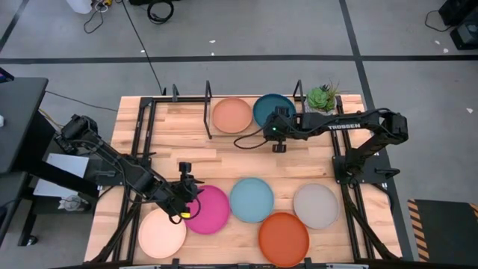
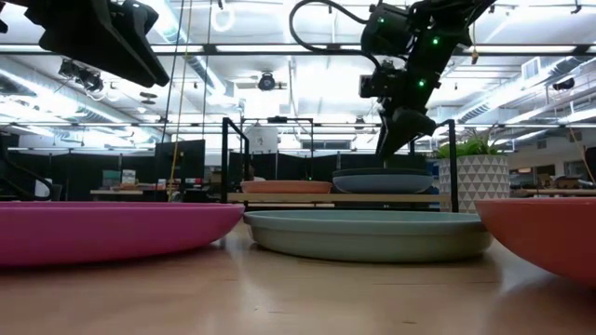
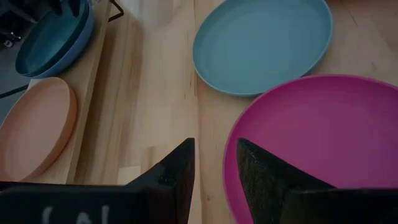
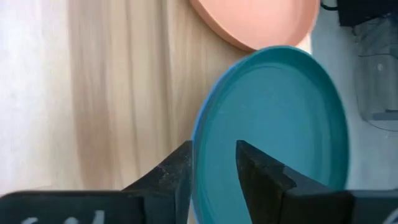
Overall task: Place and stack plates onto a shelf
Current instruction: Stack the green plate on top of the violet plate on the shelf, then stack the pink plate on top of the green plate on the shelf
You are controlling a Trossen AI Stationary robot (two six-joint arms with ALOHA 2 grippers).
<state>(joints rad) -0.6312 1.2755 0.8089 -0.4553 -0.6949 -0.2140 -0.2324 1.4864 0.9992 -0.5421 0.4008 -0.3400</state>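
From above, we see the small black thin-rod metal shelf (image 1: 179, 97) along the upper middle of the frame. On it lie a round tan-brown plastic plate (image 1: 232, 115) and, just to its right, a round dark teal plastic plate (image 1: 272, 109). The right gripper (image 1: 277, 133) sits at the dark teal plate's lower edge. Across the lower part lie a cream plate (image 1: 161, 233), a magenta plate (image 1: 210, 210), a light teal plate (image 1: 251, 199), an orange plate (image 1: 284, 238) and a grey plate (image 1: 316, 205). The left gripper (image 1: 181, 208) is at the magenta plate's left rim.

At table height, we see the magenta plate at lower left, the light teal plate in the centre and the orange one at the right edge.

In the left wrist view, the jaws stand narrowly apart, well above the magenta plate's rim; they do not pinch it.

In the right wrist view, a blue plate (image 4: 196, 146) shows as a rim under the dark teal one, and the narrow jaws straddle that stacked edge, grip unclear.
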